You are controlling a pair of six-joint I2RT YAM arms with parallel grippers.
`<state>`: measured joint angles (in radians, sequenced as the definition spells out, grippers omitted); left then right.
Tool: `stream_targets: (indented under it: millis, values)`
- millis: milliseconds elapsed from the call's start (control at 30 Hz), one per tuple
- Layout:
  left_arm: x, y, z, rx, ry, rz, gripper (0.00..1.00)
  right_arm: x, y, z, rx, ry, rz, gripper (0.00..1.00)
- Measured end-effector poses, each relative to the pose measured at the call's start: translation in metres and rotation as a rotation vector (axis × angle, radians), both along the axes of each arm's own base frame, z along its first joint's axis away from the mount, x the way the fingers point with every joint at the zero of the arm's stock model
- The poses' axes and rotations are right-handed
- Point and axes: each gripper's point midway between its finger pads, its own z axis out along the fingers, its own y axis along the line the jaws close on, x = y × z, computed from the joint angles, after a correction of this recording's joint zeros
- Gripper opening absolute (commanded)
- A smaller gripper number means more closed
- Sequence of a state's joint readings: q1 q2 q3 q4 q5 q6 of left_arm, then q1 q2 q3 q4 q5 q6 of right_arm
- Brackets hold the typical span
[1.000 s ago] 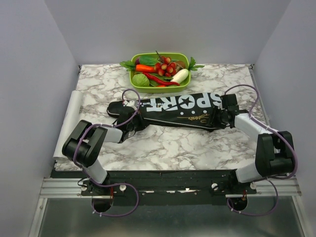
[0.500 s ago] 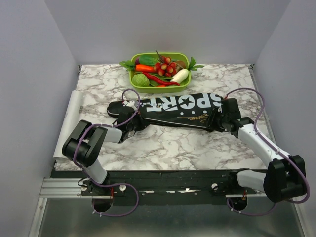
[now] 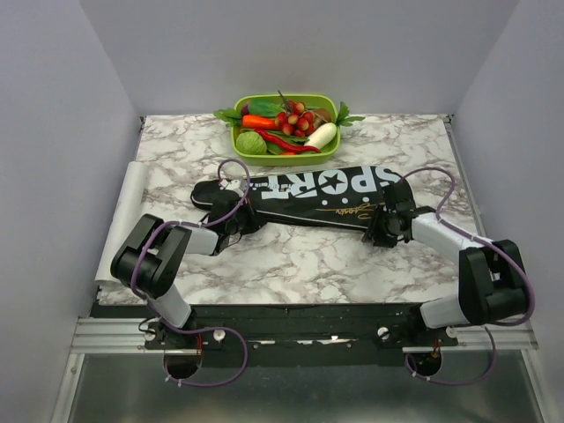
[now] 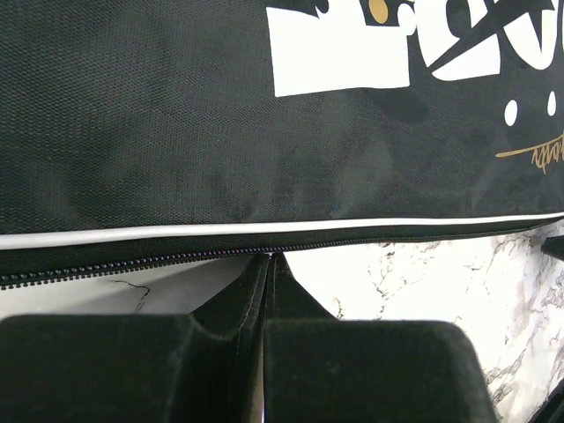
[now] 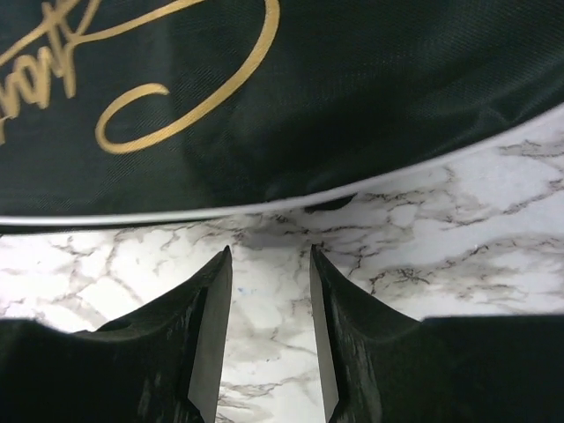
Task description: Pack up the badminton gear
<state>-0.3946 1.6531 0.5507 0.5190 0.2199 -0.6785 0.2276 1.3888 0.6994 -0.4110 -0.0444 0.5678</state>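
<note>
bag (image 3: 304,196) mid-table, long axis left-right, zip edge on near side | left gripper (image 4: 269,263) tips together at zip seam, left end | right gripper (image 5: 269,264) jaws apart, empty, over table (image 3: 300,260) | bag edge just far of my right fingers

My fingers (image 5: 176,344), low in the frame, are matte black. The table (image 5: 423,238) is white marble with grey veins. The bag (image 3: 308,196) is black with white lettering, a gold scrawl and thin white piping. At upper centre, the tray (image 3: 291,159) is green, its toy vegetables (image 3: 286,123) red, green and white.
</note>
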Motion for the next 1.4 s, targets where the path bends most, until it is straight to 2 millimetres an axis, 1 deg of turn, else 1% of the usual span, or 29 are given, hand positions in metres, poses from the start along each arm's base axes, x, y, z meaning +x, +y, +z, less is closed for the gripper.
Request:
stream_targets:
  millis: [67,167,333,433,533,600,733,800,867,967,1167,1200,1400]
  values:
    - [0.0,0.0,0.0,0.0,0.0,-0.001,0.05,0.002,0.0,-0.006,-0.008,0.028,-0.005,0.5]
    - [0.0,0.0,0.0,0.0,0.0,-0.002,0.05,0.019,-0.001,-0.005,-0.026,0.013,-0.02,0.52]
    - [0.0,0.0,0.0,0.0,0.0,-0.002,0.05,0.039,-0.006,-0.006,-0.078,0.013,-0.054,0.5]
    - [0.0,0.0,0.0,0.0,0.0,-0.003,0.05,0.049,-0.009,-0.006,-0.102,0.006,-0.077,0.5]
    - [0.0,-0.001,0.0,-0.001,0.0,-0.004,0.05,0.054,-0.012,-0.006,-0.122,0.005,-0.095,0.49]
    - [0.0,-0.001,0.0,-0.001,-0.001,-0.004,0.05,0.056,-0.014,-0.006,-0.134,0.009,-0.101,0.45]
    - [0.0,-0.001,0.0,-0.002,-0.001,-0.005,0.05,0.062,-0.016,-0.007,-0.159,0.03,-0.104,0.41]
    - [0.0,-0.001,0.0,-0.002,-0.002,-0.006,0.05,0.062,-0.017,-0.008,-0.166,0.033,-0.105,0.36]
    - [0.0,-0.001,0.0,-0.002,-0.002,-0.006,0.05,0.062,-0.018,-0.008,-0.175,0.038,-0.1,0.34]
    - [0.0,-0.001,0.0,-0.001,-0.002,-0.007,0.05,0.063,-0.02,-0.008,-0.193,0.049,-0.086,0.28]
    - [0.0,-0.001,0.0,-0.001,-0.003,-0.008,0.05,0.066,-0.022,-0.009,-0.218,0.065,-0.051,0.1]
    - [0.0,-0.001,0.0,-0.001,-0.003,-0.008,0.05,0.066,-0.022,-0.009,-0.223,0.067,-0.042,0.01]
    - [0.0,-0.001,0.0,-0.001,-0.005,-0.008,0.05,0.071,-0.023,-0.009,-0.251,0.083,0.021,0.01]
